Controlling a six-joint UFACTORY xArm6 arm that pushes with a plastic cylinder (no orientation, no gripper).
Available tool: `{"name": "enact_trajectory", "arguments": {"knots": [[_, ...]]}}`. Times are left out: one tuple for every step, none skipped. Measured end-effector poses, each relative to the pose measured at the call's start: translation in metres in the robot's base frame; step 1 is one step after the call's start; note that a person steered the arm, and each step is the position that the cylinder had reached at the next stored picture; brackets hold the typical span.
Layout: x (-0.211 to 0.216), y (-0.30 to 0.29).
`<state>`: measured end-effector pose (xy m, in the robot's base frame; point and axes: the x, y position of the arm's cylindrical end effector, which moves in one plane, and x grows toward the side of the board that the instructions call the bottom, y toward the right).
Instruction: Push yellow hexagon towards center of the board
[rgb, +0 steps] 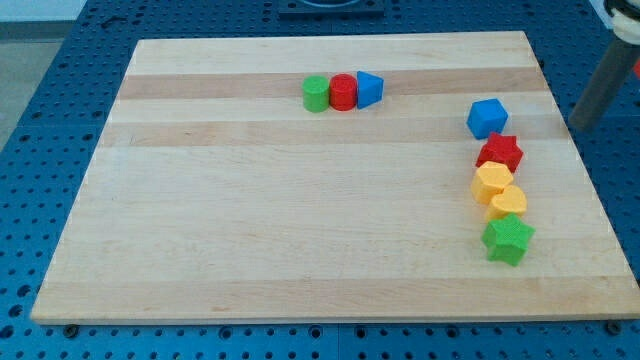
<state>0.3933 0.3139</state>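
Tip: my tip (581, 124) was seen at the right edge of the frame, upper part; the dark rod ended just past the board's right border. No fingers exist on this rod, so no spread or pinch applied; it touched no block.
Tip relative to blocks: right of the blue block (487, 118), clearly apart from it.
Yellow hexagon: yellow hexagon (492, 182) lay in the right part of the frame, mid-height, well right of the board's centre, third in a column of blocks.
Column, top to bottom: blue block, red star (500, 152), yellow hexagon, a yellow heart, green star (508, 239); the lower four appeared to be touching their neighbours.
Upper row: green block (316, 93), red block (343, 92) and blue triangular block (369, 88) sat side by side, upper centre of the frame.
Board: wooden board (280, 230) rested on a blue perforated table (40, 120).
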Motion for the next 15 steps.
{"name": "enact_trajectory", "arguments": {"knots": [[0.017,-0.009],[0.03,-0.032],[0.047,-0.051],[0.067,-0.056],[0.071,-0.094],[0.072,-0.146],[0.088,-0.185],[0.103,-0.216],[0.104,-0.216],[0.109,-0.215],[0.117,-0.204],[0.126,-0.192],[0.146,-0.198],[0.157,-0.242],[0.158,-0.301]]}}
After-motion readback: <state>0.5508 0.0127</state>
